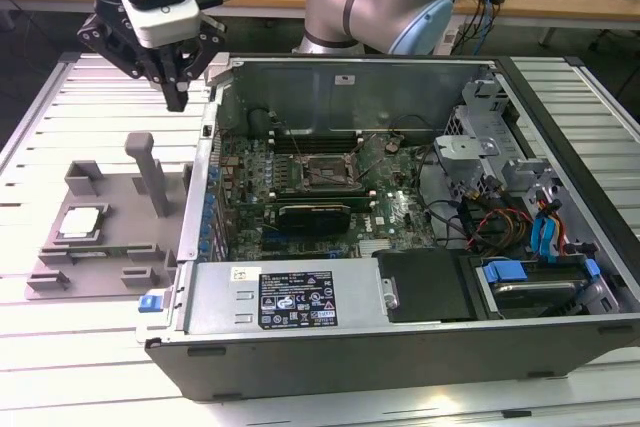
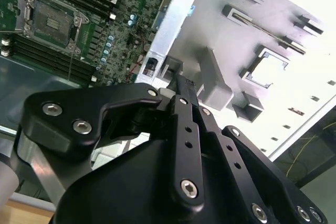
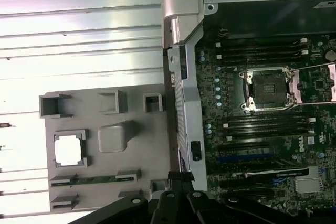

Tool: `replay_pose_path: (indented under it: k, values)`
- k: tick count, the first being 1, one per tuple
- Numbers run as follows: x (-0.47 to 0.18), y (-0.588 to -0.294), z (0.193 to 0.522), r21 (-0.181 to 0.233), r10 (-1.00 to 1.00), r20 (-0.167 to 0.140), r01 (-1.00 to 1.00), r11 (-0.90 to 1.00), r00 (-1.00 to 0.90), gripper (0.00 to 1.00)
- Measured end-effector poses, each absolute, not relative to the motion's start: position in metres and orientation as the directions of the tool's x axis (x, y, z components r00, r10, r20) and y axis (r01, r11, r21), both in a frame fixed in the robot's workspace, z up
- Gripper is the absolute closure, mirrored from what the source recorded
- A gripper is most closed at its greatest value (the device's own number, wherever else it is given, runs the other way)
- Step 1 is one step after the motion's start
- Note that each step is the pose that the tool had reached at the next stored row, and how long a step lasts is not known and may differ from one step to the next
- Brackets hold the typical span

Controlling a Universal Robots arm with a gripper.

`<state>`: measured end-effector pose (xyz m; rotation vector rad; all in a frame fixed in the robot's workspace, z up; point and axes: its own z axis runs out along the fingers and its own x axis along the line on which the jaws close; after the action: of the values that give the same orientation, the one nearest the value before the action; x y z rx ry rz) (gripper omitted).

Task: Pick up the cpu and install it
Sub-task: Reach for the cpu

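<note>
My gripper (image 1: 178, 99), closed and empty, hangs over the grey tray (image 1: 125, 235) (cpu (image 1: 82, 224) lying in it), on the exterior view's left of the computer case (image 1: 400, 347).

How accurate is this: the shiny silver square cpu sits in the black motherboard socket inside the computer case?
No. The shiny silver square cpu lies in the grey plastic fixture tray beside the computer case; the black motherboard socket is empty, as the exterior view shows.
</note>
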<state>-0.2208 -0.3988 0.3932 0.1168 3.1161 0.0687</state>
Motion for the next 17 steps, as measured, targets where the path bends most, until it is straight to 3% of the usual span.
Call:
replay_pose_path:
  k: [17]
  values:
    - [-0.247, -0.399, 0.393, 0.045, 0.075, -0.021, 0.074, 0.996, -0.997, 0.89]
